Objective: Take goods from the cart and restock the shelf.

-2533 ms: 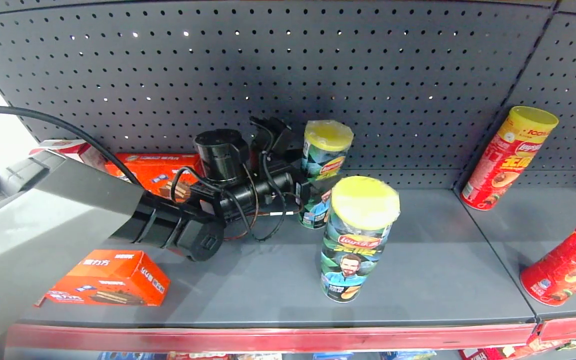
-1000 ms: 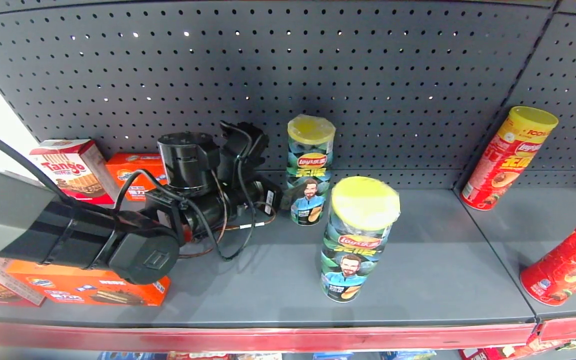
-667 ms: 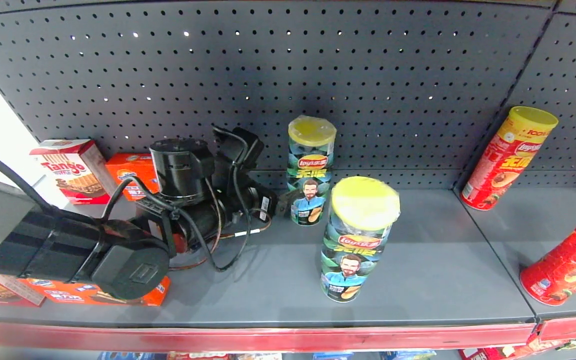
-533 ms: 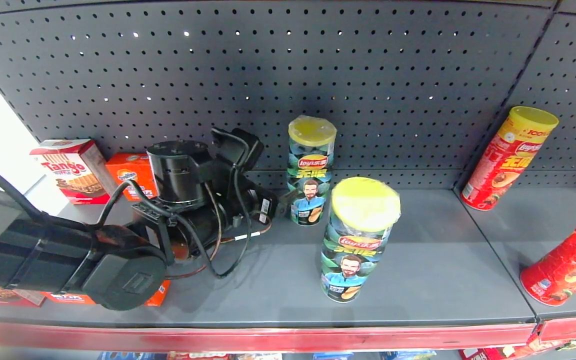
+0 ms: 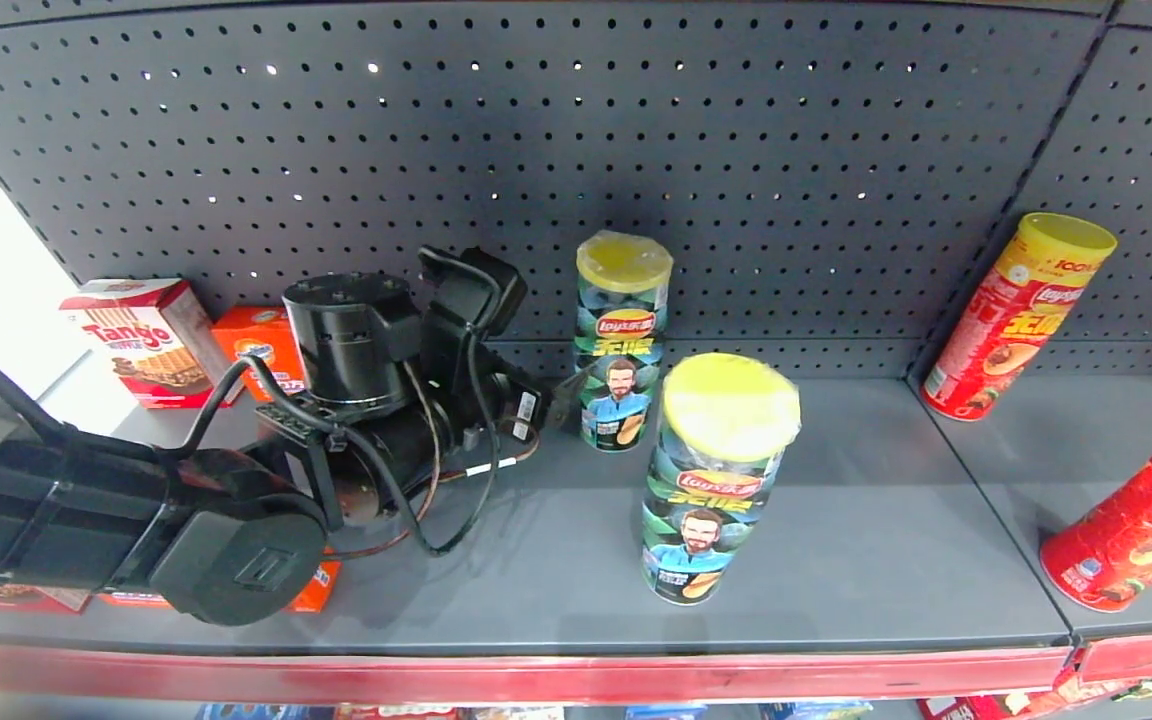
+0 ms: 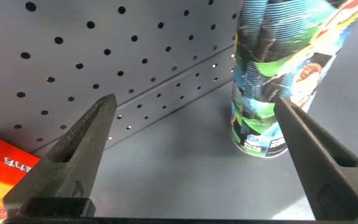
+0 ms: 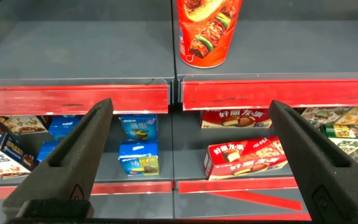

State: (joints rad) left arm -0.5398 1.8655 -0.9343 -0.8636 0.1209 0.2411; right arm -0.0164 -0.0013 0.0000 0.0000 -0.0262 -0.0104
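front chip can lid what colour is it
Yellow; the lid of the front chip can shows best in the head view.

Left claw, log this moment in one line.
left claw: open, empty | rear green chip can: upright on shelf, ahead of claw | right claw: open, empty

Shop: pegboard shelf (image 5: pixel 886 540) of crisp tubes (image 5: pixel 716 480), wafer boxes (image 5: pixel 141 340).

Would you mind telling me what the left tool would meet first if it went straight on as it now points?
Probably the rear chip can: it stands just ahead of one finger of the open left tool. The gap's midline leads to the perforated back panel, but depth is unclear.
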